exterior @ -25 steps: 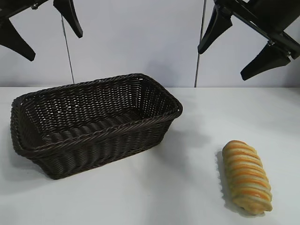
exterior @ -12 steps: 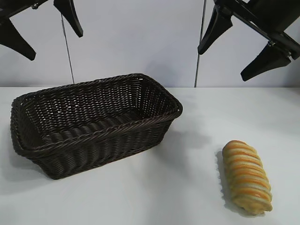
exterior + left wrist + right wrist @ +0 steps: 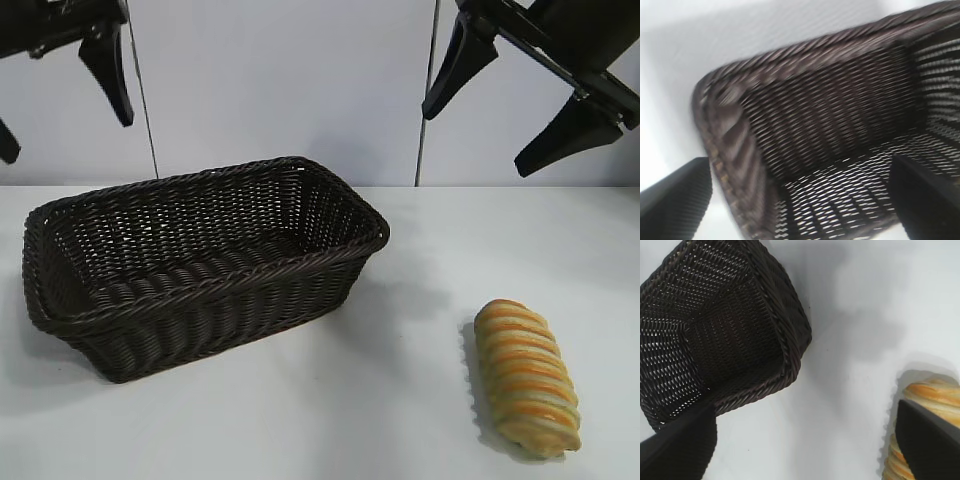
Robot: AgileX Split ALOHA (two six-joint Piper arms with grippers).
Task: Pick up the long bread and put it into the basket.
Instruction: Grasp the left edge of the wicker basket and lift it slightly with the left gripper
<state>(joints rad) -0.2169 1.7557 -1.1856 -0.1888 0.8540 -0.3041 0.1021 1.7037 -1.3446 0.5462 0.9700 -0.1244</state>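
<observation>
The long bread (image 3: 527, 377), golden-tan with orange stripes, lies on the white table at the front right. It also shows in the right wrist view (image 3: 932, 399), partly behind one finger. The dark brown wicker basket (image 3: 110, 305) stands at the left, and nothing shows inside it. It also shows in the left wrist view (image 3: 730, 135) and the right wrist view (image 3: 790, 340). My right gripper (image 3: 492, 102) hangs open high above the table, up and behind the bread. My left gripper (image 3: 62, 95) hangs open high above the basket's left end.
The white table (image 3: 400, 420) spreads between basket and bread. A pale wall stands behind, with two thin vertical cables (image 3: 425, 110) running down it.
My left gripper has swung left and turned, so its fingers now point more downward. The right gripper, the bread and the basket have not moved.
</observation>
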